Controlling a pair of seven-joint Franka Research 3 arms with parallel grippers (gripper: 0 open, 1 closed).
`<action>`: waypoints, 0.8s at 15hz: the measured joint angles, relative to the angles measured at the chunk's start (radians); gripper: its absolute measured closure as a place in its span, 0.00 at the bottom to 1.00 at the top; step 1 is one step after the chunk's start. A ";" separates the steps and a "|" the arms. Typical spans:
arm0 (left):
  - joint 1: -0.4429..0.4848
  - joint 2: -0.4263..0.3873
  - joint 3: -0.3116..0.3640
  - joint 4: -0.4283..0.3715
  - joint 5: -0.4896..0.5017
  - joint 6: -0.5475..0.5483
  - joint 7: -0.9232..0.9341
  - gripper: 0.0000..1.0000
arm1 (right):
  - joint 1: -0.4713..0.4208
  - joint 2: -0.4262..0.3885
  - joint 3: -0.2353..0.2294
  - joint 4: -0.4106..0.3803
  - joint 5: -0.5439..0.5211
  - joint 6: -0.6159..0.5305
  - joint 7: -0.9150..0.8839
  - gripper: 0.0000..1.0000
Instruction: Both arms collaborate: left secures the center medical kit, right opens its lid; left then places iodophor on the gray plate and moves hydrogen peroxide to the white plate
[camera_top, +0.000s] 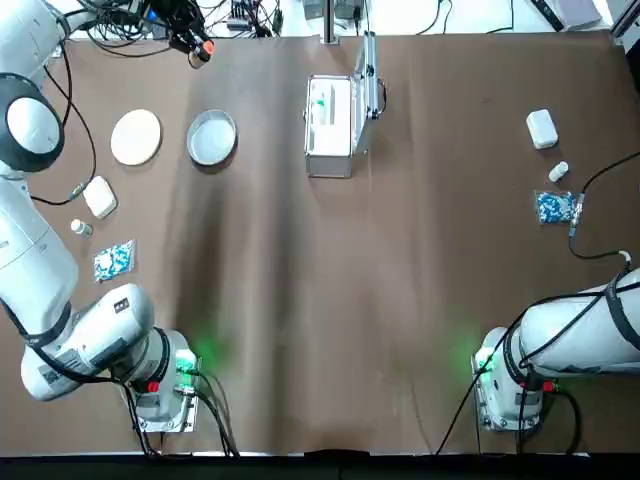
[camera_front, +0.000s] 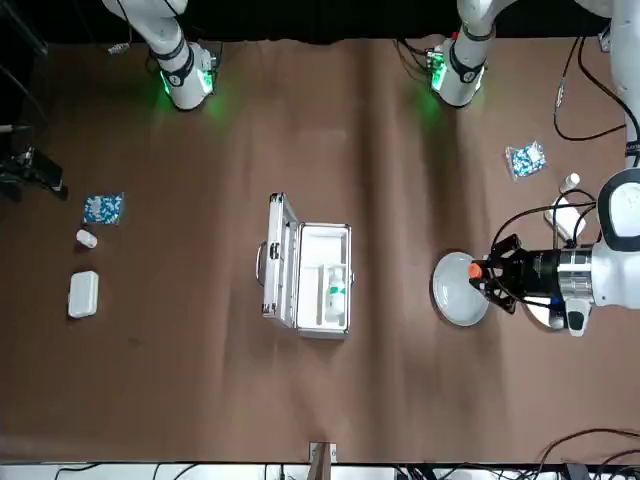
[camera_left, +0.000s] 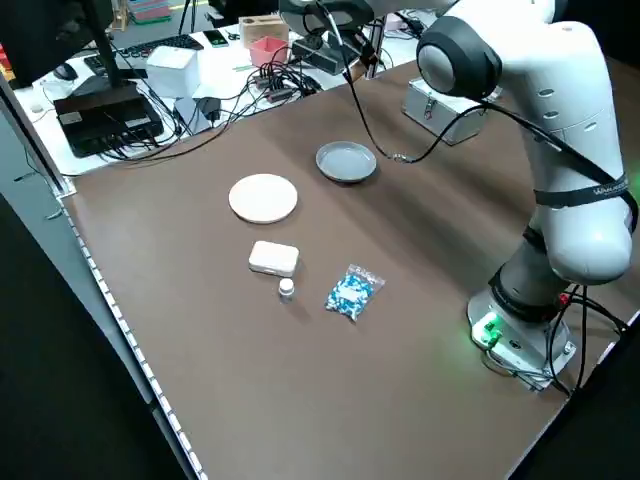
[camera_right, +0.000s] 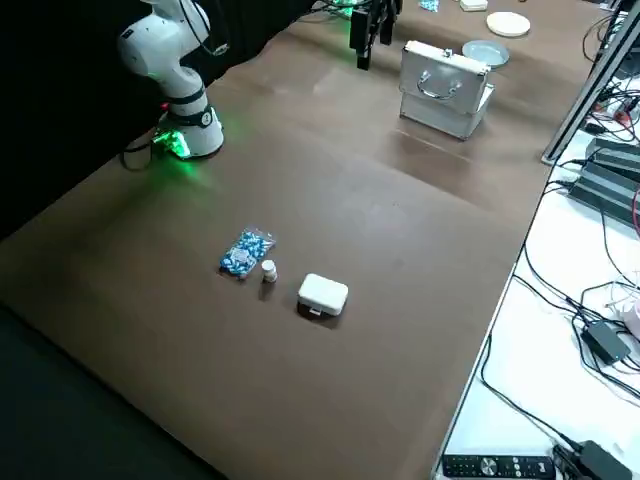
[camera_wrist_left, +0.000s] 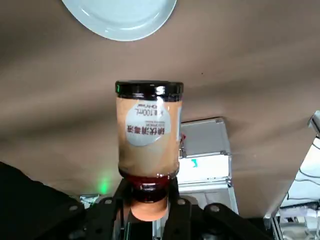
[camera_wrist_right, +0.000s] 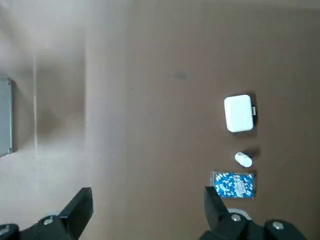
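While the case stands open, the first bottle is in the air.

Iodophor (camera_wrist_left: 148, 144): a brown bottle with a pale label and orange cap, clamped at the cap end by the left gripper (camera_wrist_left: 149, 204); it is clear of the table and juts out past the fingertips.

Gray plate (camera_top: 211, 137): empty; in the front view the bottle's orange cap shows at the plate's edge, on the side the left arm reaches in from.

Step in hand: carrying the iodophor to the gray plate, by my reading; the lid (camera_top: 368, 72) already stands raised.

Next move: probably bring the bottle over the plate's well, lower it, then let go.

Hydrogen peroxide (camera_front: 336, 289): a pale bottle with green marking inside the medical kit (camera_top: 331, 125), not yet moved.

White plate (camera_top: 136, 136): empty, just beside the gray plate, on the side away from the kit.

Right gripper (camera_wrist_right: 145, 207): fingers spread, holding nothing, looking down on bare table with the kit's edge in view.
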 joint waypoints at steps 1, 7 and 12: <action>0.006 0.007 0.000 -0.005 -0.018 0.000 0.009 0.67 | -0.004 0.000 -0.002 0.000 0.000 0.000 -0.001 0.02; 0.084 0.093 0.001 -0.032 -0.165 -0.052 0.090 0.67 | -0.004 -0.001 0.003 0.000 -0.001 -0.001 -0.001 0.01; 0.153 0.197 0.003 -0.066 -0.265 -0.112 0.207 0.67 | -0.003 -0.004 0.006 0.001 -0.001 0.004 -0.001 0.02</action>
